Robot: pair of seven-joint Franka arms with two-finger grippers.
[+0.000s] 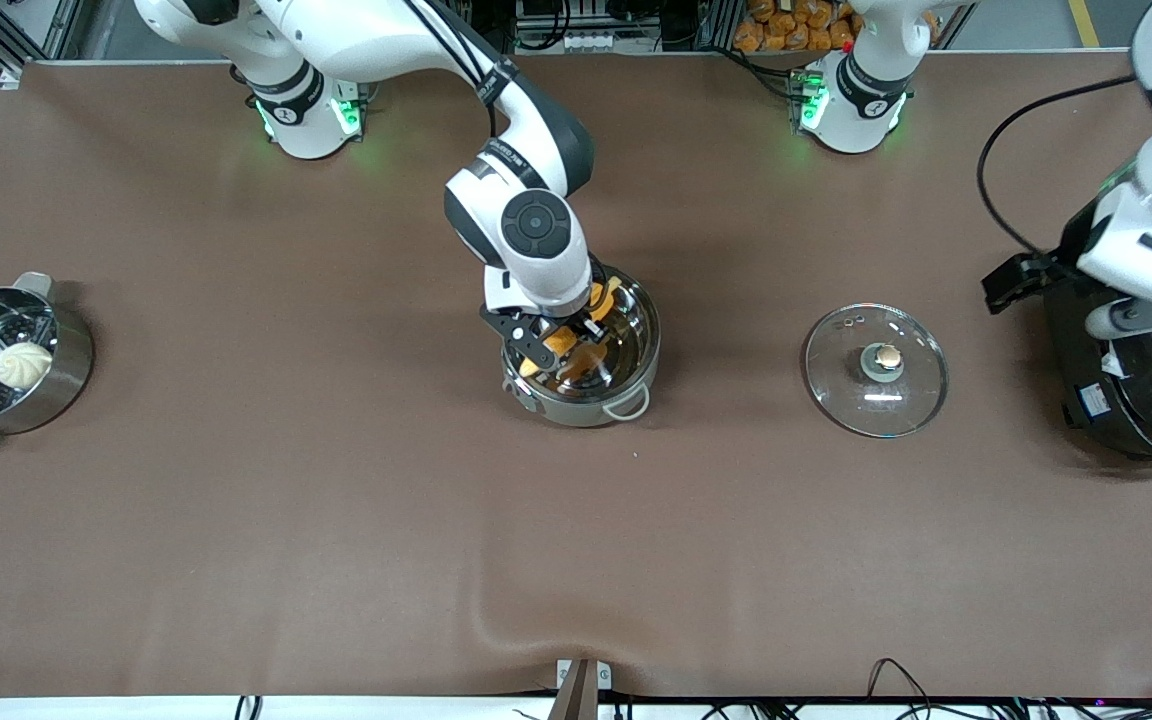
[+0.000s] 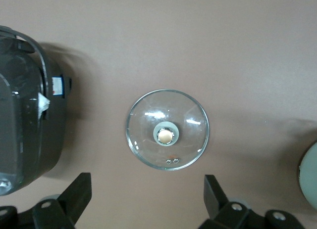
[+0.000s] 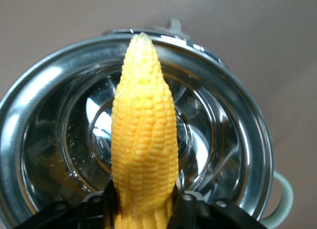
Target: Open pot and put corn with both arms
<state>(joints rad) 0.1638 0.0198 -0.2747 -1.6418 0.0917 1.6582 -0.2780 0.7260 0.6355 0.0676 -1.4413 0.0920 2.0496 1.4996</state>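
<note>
The steel pot stands open at the table's middle. Its glass lid with the copper knob lies flat on the table beside it, toward the left arm's end, and shows in the left wrist view. My right gripper is opening on the corn at its thick end and holds it over the pot's mouth. In the right wrist view the corn points out across the pot, between the fingers of my right gripper. My left gripper is open and empty, up over the rice cooker's edge; it also shows in the left wrist view.
A big black rice cooker stands at the left arm's end, also in the left wrist view. A steel steamer pot with a white bun stands at the right arm's end.
</note>
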